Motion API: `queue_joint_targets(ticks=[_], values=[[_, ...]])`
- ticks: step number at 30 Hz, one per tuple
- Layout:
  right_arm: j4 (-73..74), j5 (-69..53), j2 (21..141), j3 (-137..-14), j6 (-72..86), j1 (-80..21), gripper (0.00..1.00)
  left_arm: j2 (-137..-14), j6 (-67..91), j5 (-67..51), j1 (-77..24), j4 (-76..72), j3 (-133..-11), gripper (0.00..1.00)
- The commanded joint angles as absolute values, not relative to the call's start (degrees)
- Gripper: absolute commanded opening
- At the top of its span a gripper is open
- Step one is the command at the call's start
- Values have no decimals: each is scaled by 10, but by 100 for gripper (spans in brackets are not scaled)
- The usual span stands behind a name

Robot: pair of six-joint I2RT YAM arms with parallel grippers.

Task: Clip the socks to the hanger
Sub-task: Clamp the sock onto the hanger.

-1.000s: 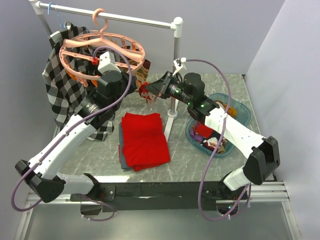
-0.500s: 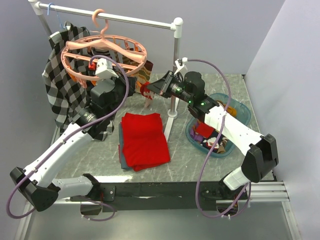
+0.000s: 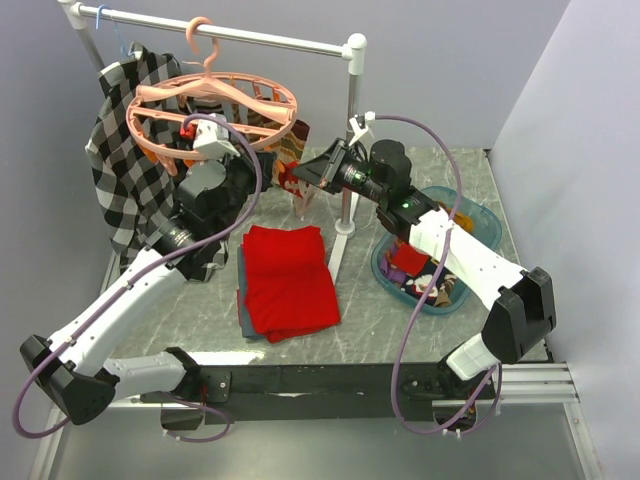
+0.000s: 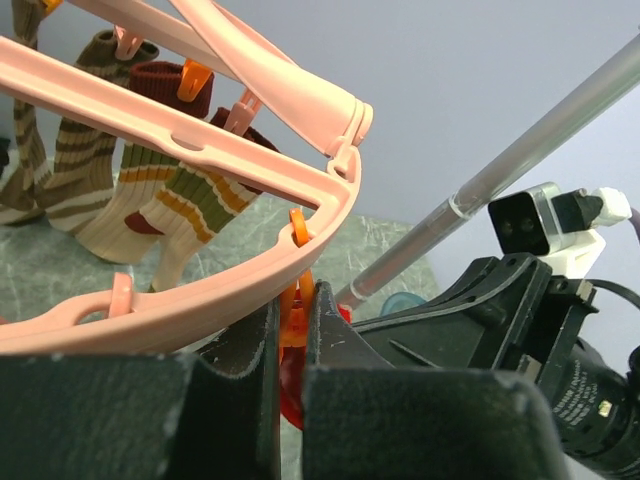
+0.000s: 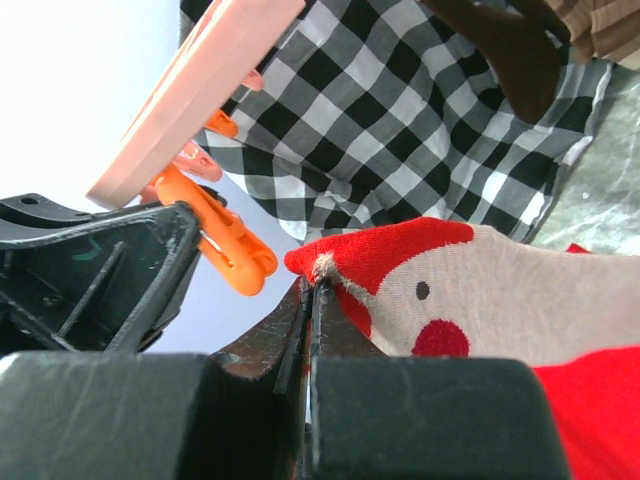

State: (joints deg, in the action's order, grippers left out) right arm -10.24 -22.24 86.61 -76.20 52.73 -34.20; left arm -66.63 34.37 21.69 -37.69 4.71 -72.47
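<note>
1. Hanger (image 3: 213,103): hung by its hook from the white rail (image 3: 240,35), with striped socks (image 4: 125,190) already clipped on. It hangs free, so a push from either arm could swing the ring and carry the clip off line.
2. Left gripper (image 4: 292,335): clenched on an orange clip (image 5: 228,238) under the ring's near rim. The clip's mouth looks barely parted. An off-centre squeeze might fail to open it, or might pop it sideways out of the grip.
3. Red sock (image 5: 425,290): just beside the clip's mouth, not yet in it. Only a thin edge leads, and a shallow bite would likely let it slip.
4. Right gripper (image 5: 312,300): pinched shut on the sock's edge, close to the left gripper. The two could collide. Letting go before the clip bites would drop the sock.
5. Blue basket (image 3: 478,222): holds the remaining socks, well apart from the hanger.
</note>
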Motion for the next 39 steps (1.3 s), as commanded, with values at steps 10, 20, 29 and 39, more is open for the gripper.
queue_joint_targets(ticks=[10, 20, 29, 39], values=[[-146, -262, 866, -803, 555, -328, 0, -650, 276, 164, -378, -37, -700, 3], [-150, -279, 874, -819, 568, -321, 0, -651, 252, 166, -378, -53, -689, 4], [-160, -293, 882, -826, 584, -316, 0, -656, 253, 156, -377, -66, -685, 5], [-172, -300, 889, -833, 606, -316, 0, -657, 273, 147, -378, -85, -674, 13]])
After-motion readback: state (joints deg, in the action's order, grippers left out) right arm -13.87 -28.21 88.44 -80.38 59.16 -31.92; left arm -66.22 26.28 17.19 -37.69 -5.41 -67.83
